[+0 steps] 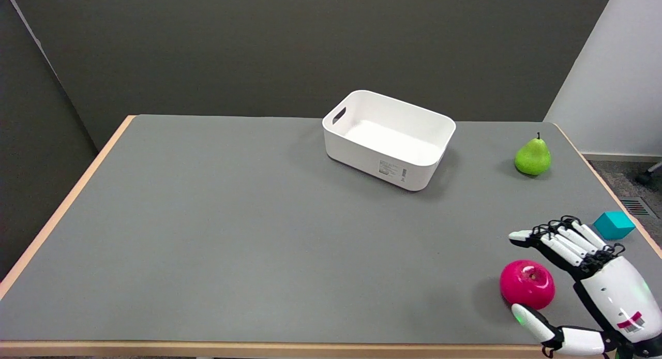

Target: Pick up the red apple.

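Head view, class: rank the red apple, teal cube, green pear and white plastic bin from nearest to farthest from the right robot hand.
1. Red apple, between the right robot hand's fingers and thumb.
2. Teal cube, just beyond the fingers.
3. Green pear, farther back.
4. White plastic bin, far back, left.

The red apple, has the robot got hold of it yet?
Not yet. Done: the right hand has reached the red apple, fingers spread above it and thumb below. In hand: framing the grasp, nothing visibly closed on the fruit. Left: close the fingers and lift; the apple sits on the table.
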Controlling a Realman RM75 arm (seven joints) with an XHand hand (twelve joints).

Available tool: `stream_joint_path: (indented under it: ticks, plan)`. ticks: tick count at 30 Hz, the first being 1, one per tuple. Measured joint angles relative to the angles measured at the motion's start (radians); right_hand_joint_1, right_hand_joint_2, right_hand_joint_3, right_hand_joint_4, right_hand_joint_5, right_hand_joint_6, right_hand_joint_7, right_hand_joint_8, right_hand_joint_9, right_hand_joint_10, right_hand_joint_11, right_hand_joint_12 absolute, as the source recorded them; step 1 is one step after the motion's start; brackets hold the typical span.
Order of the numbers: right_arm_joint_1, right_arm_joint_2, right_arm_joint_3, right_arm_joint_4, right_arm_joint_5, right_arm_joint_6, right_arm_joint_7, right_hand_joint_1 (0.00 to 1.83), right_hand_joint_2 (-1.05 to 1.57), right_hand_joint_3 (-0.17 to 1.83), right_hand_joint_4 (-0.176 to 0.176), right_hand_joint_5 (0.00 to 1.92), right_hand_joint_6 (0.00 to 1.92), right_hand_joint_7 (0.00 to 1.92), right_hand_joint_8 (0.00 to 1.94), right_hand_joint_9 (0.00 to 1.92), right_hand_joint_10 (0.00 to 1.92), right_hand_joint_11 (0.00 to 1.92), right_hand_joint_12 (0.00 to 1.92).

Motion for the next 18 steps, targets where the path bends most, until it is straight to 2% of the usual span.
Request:
stream_joint_path:
  ticks: [18]
  plan:
    - [0.030,0.016,-0.027,0.003,0.007,-0.120,-0.041,0.32,0.60,0.82,0.061,0.36,0.67,0.50,0.56,0.34,1.00,0.17,1.36]
